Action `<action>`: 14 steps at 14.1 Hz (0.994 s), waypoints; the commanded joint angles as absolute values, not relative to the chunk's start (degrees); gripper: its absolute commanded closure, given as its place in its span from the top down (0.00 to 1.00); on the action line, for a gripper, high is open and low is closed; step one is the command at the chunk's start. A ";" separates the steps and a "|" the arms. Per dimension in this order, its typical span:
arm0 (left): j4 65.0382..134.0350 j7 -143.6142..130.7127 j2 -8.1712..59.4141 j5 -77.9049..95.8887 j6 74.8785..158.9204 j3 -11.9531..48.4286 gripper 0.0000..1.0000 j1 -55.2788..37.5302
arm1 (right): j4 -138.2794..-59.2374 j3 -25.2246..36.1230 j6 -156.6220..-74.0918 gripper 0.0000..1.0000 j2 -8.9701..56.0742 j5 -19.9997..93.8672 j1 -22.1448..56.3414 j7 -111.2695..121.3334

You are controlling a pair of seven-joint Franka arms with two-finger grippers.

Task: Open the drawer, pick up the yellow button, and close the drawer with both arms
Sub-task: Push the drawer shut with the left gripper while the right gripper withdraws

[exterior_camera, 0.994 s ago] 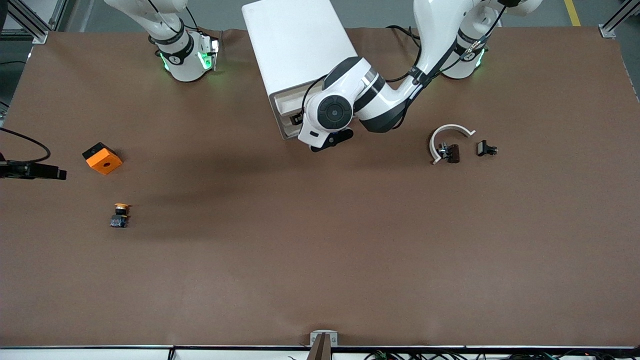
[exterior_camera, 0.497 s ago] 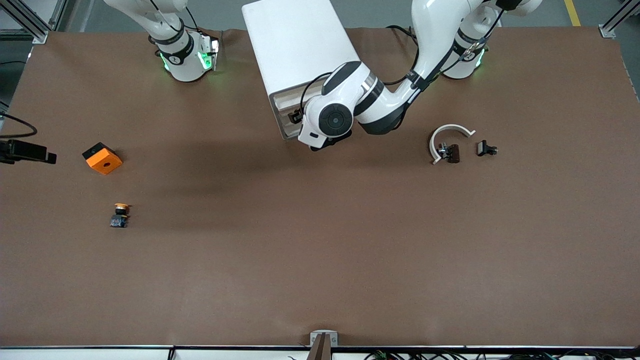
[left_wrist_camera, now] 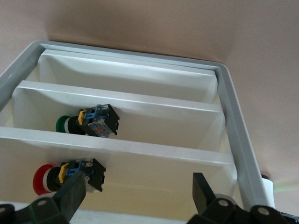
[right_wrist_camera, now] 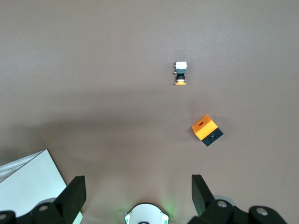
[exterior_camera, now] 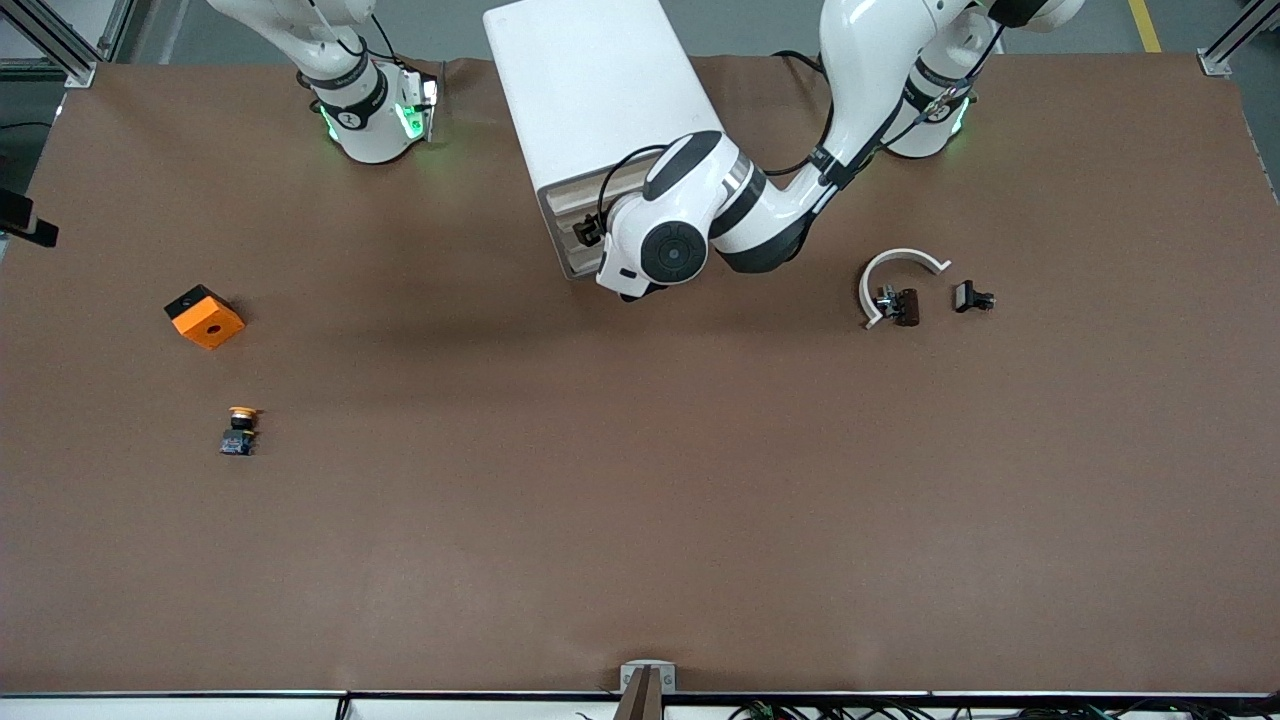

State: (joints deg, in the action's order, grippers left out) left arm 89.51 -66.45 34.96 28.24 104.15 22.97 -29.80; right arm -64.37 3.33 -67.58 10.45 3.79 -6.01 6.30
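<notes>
Left gripper point(left_wrist_camera: 140, 196) spread before drawers point(left_wrist_camera: 131, 140) (buttons point(left_wrist_camera: 88, 122) inside).

orange block point(exterior_camera: 204, 317), white arc point(exterior_camera: 896, 270), black clips point(exterior_camera: 973, 297)

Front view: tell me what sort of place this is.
Probably a robotics lab test bench: a brown table framed by aluminium struts, a white drawer cabinet, and scattered parts such as an orange block.

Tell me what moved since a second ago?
The left arm's gripper, fingers open, barely moved at the cabinet, the drawer still open. The right gripper, open too, drew away past the table's edge at its own end. The button, orange block, white arc and black clip stayed put.
</notes>
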 commanded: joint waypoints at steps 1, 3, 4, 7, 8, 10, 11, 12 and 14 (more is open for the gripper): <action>89.47 -67.94 35.24 30.06 103.80 23.82 1.00 -30.50 | -71.78 3.08 -71.09 1.00 5.46 3.87 -5.98 6.24; 89.47 -67.94 35.24 30.06 103.80 23.82 1.00 -30.50 | -79.23 3.08 -75.29 1.00 0.64 3.78 -5.10 6.24; 89.47 -67.77 35.16 30.06 103.80 23.82 1.00 -30.50 | -83.19 3.08 -77.41 1.00 -2.17 3.69 -4.40 6.24; 89.12 -67.41 35.07 29.54 103.97 23.73 1.00 -30.41 | -90.95 2.81 -81.73 1.00 -7.72 3.34 -4.39 6.33; 89.12 -67.06 34.89 29.10 103.97 23.64 1.00 -30.15 | -91.23 2.81 -81.74 1.00 -8.00 3.34 -4.48 6.33; 88.68 -66.54 34.54 26.83 103.97 23.20 1.00 -29.53 | -91.23 2.72 -81.48 1.00 -8.00 3.34 -4.57 6.33; 88.51 -66.36 34.45 23.24 104.15 23.20 1.00 -29.44 | -91.23 2.72 -81.47 1.00 -8.09 3.34 -4.57 6.33; 88.33 -66.27 34.45 21.29 104.41 23.12 1.00 -29.44 | -91.23 2.64 -81.47 1.00 -8.09 3.34 -4.57 6.33; 86.93 -66.18 34.45 17.25 104.59 21.98 1.00 -28.74 | -91.14 2.72 -81.39 1.00 -8.26 3.34 -3.87 6.33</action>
State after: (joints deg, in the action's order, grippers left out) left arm 87.89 -66.43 35.24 20.74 104.61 22.81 -29.33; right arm -89.68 2.82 -80.54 -6.86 3.71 -4.51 6.30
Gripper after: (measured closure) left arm 0.000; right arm 0.000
